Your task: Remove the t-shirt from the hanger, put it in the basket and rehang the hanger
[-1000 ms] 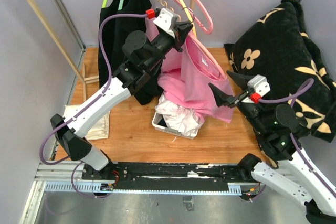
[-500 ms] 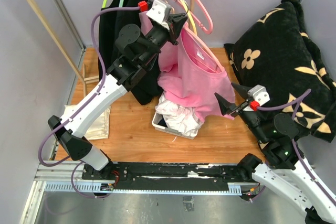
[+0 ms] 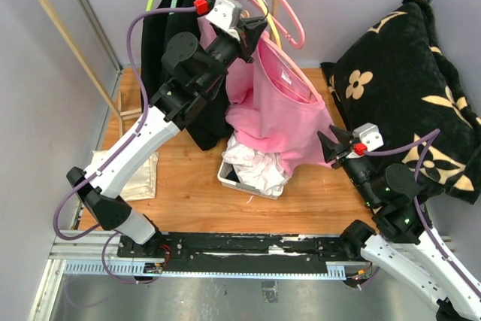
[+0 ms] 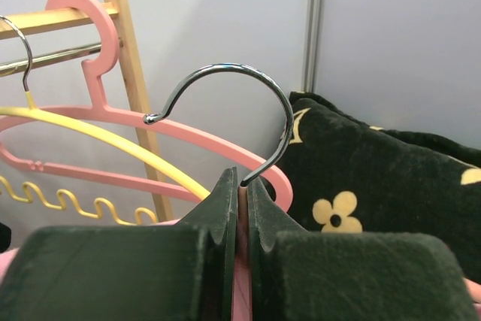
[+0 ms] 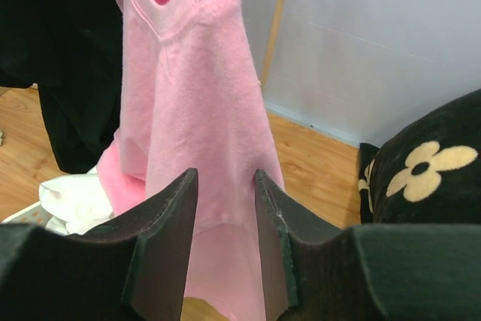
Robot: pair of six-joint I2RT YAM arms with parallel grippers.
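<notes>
The pink t-shirt (image 3: 278, 118) hangs on a pink hanger (image 3: 294, 71) with a metal hook (image 4: 225, 66). High by the right end of the rack, my left gripper (image 3: 255, 31) is shut on the hanger's neck just below the hook, its jaws (image 4: 243, 178) pressed flat on the pink stem. My right gripper (image 3: 328, 144) is at the shirt's lower right corner. In the right wrist view the pink t-shirt (image 5: 195, 95) drapes down between the fingers of the right gripper (image 5: 224, 178). These stand partly apart with fabric filling the gap.
A black garment (image 3: 169, 58) hangs on the wooden rack (image 3: 68, 35) at left, with empty pink and yellow hangers (image 3: 278, 5) beside it. A white basket (image 3: 229, 177) of clothes sits under the shirt. A black flowered blanket (image 3: 406, 80) fills the right; a cream cloth (image 3: 139, 178) lies at left.
My left arm has lifted the hanger up and slightly left. My right gripper has moved down to the shirt's lower corner and its jaws have narrowed around the fabric.
</notes>
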